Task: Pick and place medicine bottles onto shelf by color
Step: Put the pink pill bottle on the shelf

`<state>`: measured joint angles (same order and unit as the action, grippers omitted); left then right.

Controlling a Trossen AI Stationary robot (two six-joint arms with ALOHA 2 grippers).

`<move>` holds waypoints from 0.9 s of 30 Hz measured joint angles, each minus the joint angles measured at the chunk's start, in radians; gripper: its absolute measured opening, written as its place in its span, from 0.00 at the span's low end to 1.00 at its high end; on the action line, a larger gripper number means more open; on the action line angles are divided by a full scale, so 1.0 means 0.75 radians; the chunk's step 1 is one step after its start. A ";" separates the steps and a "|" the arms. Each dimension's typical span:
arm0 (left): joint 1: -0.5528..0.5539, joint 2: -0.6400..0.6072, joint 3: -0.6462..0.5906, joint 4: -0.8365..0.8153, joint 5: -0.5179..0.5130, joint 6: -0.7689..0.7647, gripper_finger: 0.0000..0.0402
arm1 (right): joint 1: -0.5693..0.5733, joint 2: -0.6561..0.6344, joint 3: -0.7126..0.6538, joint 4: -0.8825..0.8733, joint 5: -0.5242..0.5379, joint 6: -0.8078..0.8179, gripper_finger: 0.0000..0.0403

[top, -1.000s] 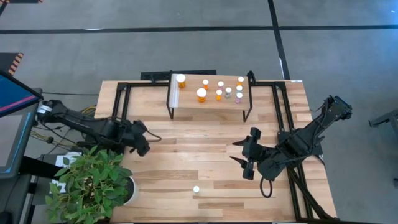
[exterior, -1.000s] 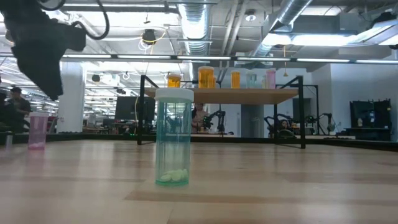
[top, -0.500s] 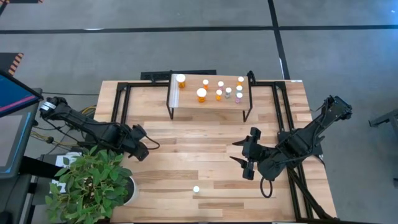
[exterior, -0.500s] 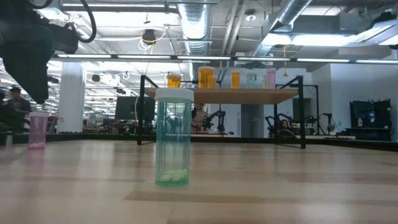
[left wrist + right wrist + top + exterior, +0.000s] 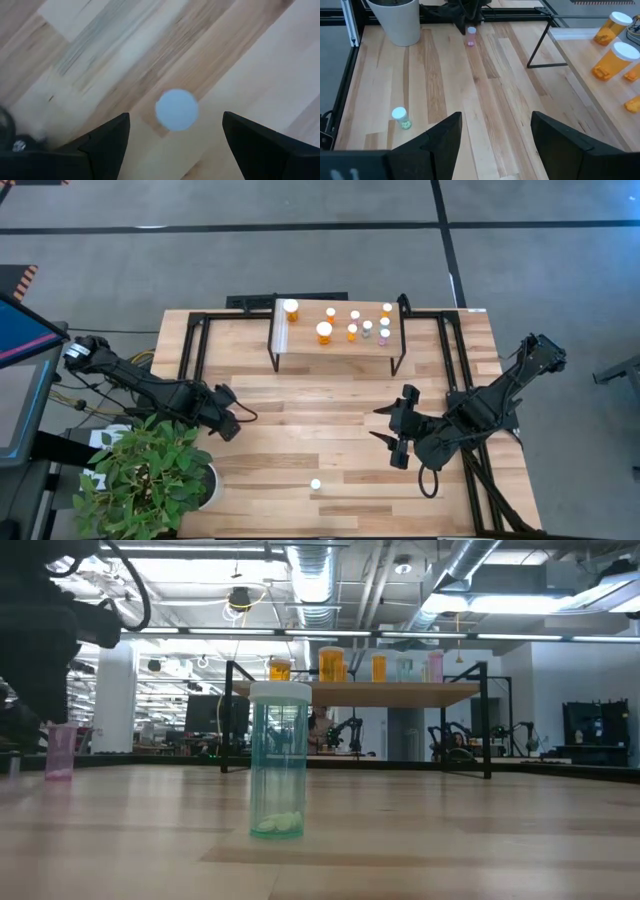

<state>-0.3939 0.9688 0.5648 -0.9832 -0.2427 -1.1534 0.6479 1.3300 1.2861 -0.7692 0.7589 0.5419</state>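
A pink medicine bottle [image 5: 471,36] with a white cap [image 5: 176,109] stands upright on the table near its left side, also seen in the low view as the pink bottle [image 5: 60,750]. My left gripper [image 5: 175,120] is open and points down over it, one finger on either side of the cap, apart from it. In the high view my left gripper [image 5: 228,423] hides that bottle. A green bottle [image 5: 315,484] stands near the near edge. The shelf [image 5: 335,345] at the far side carries several orange, green, pink and white bottles. My right gripper [image 5: 386,426] waits open mid-table.
A potted plant [image 5: 150,470] in a white pot [image 5: 395,20] stands at the near left corner, close to my left arm. Black frame rails [image 5: 455,370] run along both table sides. Bare wood lies between the green bottle [image 5: 400,117] and the shelf legs [image 5: 540,47].
My left gripper has moved toward the near-left part of the table and downward, ending over the pink bottle. The bottles and my right arm have kept still.
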 joint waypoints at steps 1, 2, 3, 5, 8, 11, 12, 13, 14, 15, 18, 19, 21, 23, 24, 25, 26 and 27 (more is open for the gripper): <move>0.000 0.000 0.000 0.018 -0.008 0.011 0.76 | 0.000 -0.001 0.000 0.001 0.000 0.000 0.65; 0.000 0.000 0.000 0.033 -0.011 0.022 0.76 | -0.001 0.000 0.000 0.001 0.001 0.000 0.65; 0.001 0.000 0.000 0.038 -0.018 0.031 0.76 | -0.001 0.000 0.000 0.001 0.001 0.000 0.65; 0.002 0.000 0.000 0.050 -0.029 0.043 0.76 | -0.001 0.000 0.000 0.001 0.001 0.000 0.65; 0.002 0.000 0.000 0.047 -0.044 0.042 0.76 | -0.001 0.000 0.000 0.001 0.001 0.000 0.65; 0.002 0.000 0.000 0.048 -0.043 0.042 0.76 | -0.001 0.000 0.000 0.001 0.001 0.000 0.65; 0.002 0.000 0.000 0.048 -0.040 0.042 0.75 | -0.001 0.000 0.000 0.001 0.001 0.000 0.65; 0.002 0.000 0.000 0.047 -0.037 0.042 0.74 | -0.001 0.000 0.000 0.001 0.001 0.000 0.65; 0.002 0.000 0.000 0.048 -0.036 0.042 0.73 | -0.001 0.000 0.000 0.001 0.001 0.000 0.65; 0.002 0.000 0.000 0.047 -0.036 0.042 0.71 | -0.001 0.000 0.000 0.001 0.001 0.000 0.65; 0.002 0.000 0.000 0.047 -0.036 0.042 0.63 | -0.001 0.000 0.000 0.001 0.001 0.000 0.65; 0.002 0.000 0.000 0.047 -0.035 0.042 0.60 | -0.001 0.000 0.000 0.001 0.001 0.000 0.65; 0.002 0.000 0.000 0.047 -0.035 0.042 0.55 | -0.001 0.000 0.000 0.001 0.001 0.000 0.65; 0.002 0.000 0.000 0.047 -0.035 0.042 0.49 | -0.001 0.000 0.000 0.001 0.001 0.000 0.65; 0.002 0.000 0.000 0.047 -0.035 0.042 0.47 | -0.001 0.000 0.000 0.001 0.001 0.000 0.65; 0.002 0.000 0.000 0.047 -0.035 0.042 0.45 | -0.001 -0.001 0.000 0.001 0.001 0.000 0.65; 0.002 0.000 0.000 0.047 -0.035 0.043 0.43 | -0.001 0.000 0.000 0.001 0.001 0.000 0.65; 0.002 0.000 0.000 0.047 -0.034 0.044 0.42 | -0.001 0.000 0.000 0.001 0.001 0.000 0.65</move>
<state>-0.3923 0.9688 0.5648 -0.9478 -0.2684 -1.1202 0.6476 1.3300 1.2861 -0.7685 0.7596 0.5419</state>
